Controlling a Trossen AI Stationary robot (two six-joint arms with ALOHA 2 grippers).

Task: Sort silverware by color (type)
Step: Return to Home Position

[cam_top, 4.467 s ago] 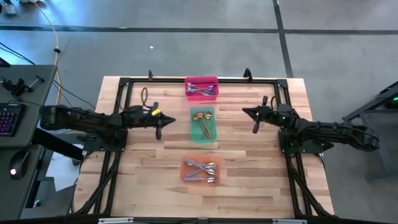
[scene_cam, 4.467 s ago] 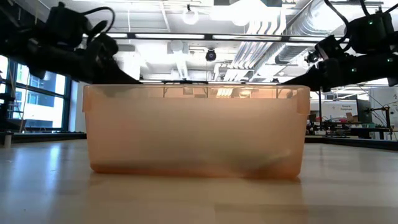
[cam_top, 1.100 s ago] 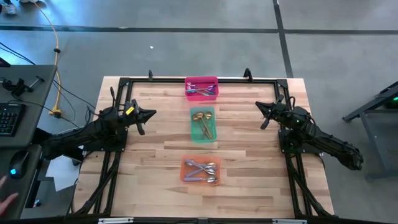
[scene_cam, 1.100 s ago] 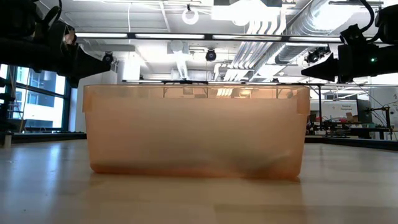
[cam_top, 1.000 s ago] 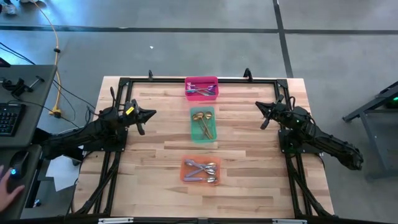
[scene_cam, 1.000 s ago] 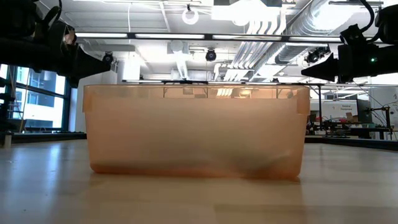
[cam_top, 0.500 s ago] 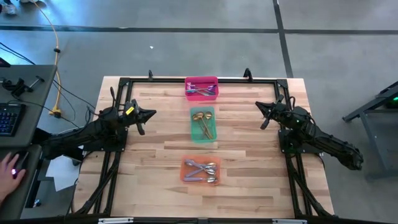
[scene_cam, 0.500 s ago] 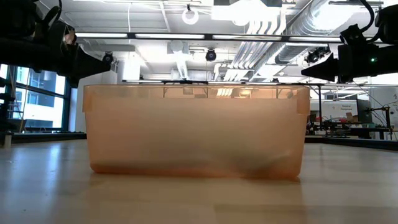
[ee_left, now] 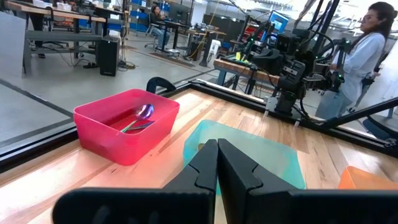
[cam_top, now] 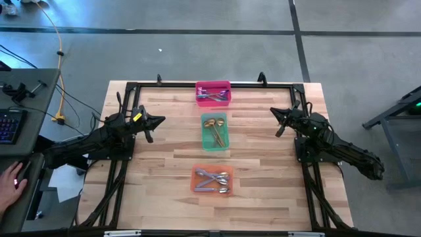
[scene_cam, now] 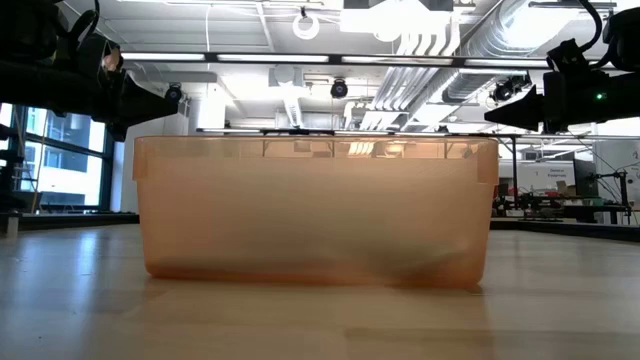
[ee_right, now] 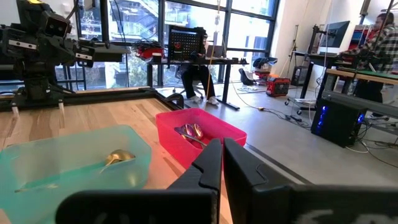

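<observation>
Down the middle of the high view, the silverware [cam_top: 212, 122] lies sorted into a pink bin [cam_top: 198, 92] at top, a green bin [cam_top: 202, 135] at centre and an orange bin [cam_top: 193, 180] below (so the sorting looks finished). The left gripper [cam_top: 160, 121] at centre left and the right gripper [cam_top: 277, 125] at centre right hang beside the rails, fingers pressed together and empty, with bare table [cam_top: 263, 191] around every bin.

We see a grey floor [cam_top: 197, 46] with dark lines across it, all around the wooden bench [cam_top: 164, 197]. A dark desk [cam_top: 29, 89] with a keyboard [cam_top: 8, 125] stands at one side, and a person's hand [cam_top: 9, 183] rests by it. White pipes [scene_cam: 430, 50] and a bright lamp [scene_cam: 306, 22] hang overhead. Tall windows [ee_right: 180, 15] let in daylight. A person in a pale coat [ee_left: 367, 53] stands far off.
</observation>
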